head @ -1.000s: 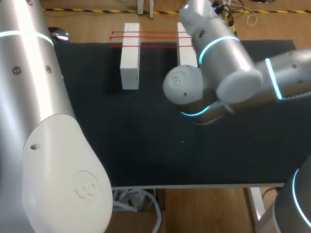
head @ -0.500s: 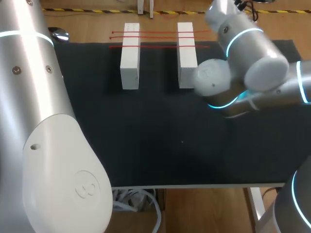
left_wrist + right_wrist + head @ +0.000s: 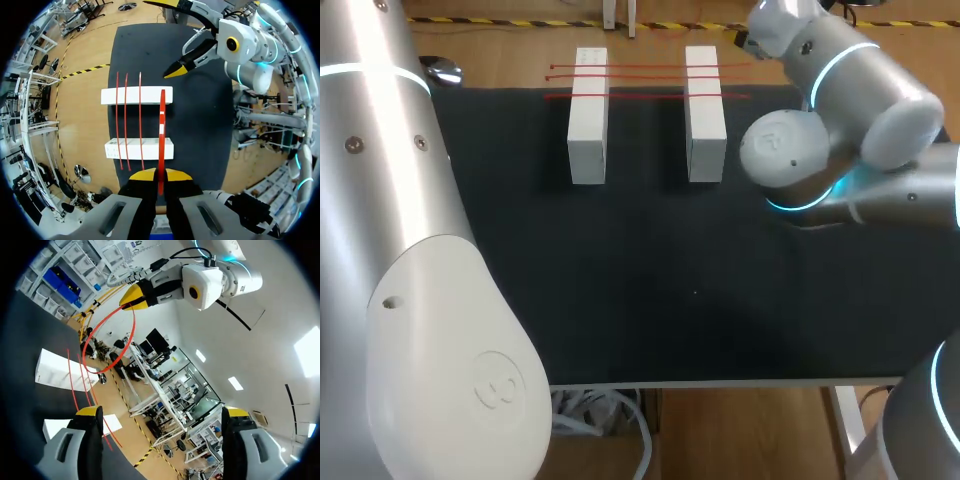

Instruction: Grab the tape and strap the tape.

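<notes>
Your left fingers (image 3: 143, 175) pinch red tape (image 3: 161, 120) end, tape curving out ahead; right fingers (image 3: 90, 412) spread wide, off tape

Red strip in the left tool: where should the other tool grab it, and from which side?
Probably the free far end. The left tool pinches one end of the red strip; the rest sticks out ahead, thin and bendy. The open right tool faces it, so come from that side, pinching across it.

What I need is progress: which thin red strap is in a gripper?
The thin red strap held between the left gripper's yellow fingertips; the other three lie across the two white blocks.
</notes>
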Controlling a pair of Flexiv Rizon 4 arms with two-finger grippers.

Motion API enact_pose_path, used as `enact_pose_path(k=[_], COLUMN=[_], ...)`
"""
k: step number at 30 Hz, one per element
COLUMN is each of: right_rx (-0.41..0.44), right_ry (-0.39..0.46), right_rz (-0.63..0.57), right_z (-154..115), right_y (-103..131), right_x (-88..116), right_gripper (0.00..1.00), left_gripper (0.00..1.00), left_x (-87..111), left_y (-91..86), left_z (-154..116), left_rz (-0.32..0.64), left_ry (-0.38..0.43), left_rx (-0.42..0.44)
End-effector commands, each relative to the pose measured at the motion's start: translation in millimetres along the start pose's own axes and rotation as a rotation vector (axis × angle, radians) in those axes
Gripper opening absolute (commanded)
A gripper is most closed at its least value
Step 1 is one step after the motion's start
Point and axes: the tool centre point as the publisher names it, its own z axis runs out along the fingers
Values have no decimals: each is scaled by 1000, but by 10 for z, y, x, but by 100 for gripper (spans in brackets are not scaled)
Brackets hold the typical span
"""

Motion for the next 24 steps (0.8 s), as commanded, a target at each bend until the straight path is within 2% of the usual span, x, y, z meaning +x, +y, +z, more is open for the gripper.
enact_pose_path(k=[1, 9, 11, 14, 17, 24], right_rx=[-12, -12, -12, -12, -12, -12], right_ry=[60, 60, 60, 60, 60, 60], right_rz=[1, 1, 1, 1, 1, 1], right_z=[-28, -28, -28, -28, -28, -28], right_y=[-20, -20, -20, -20, -20, -20], right_x=[-47, -47, -47, -47, -47, -47], right_gripper=[100, 100, 100, 100, 100, 100], left_gripper=[0, 0, 0, 0, 0, 0], left_x=[-20, -20, -4, 51, 145, 478], left_y=[-11, -11, 58, 227, 438, 1111], left_z=[-25, -25, -10, 38, 123, 449], left_rz=[0, 0, -37, -91, -153, -312], left_ry=[6, 6, 23, 50, 110, 274], left_rx=[-6, -6, -31, -43, -98, -151])
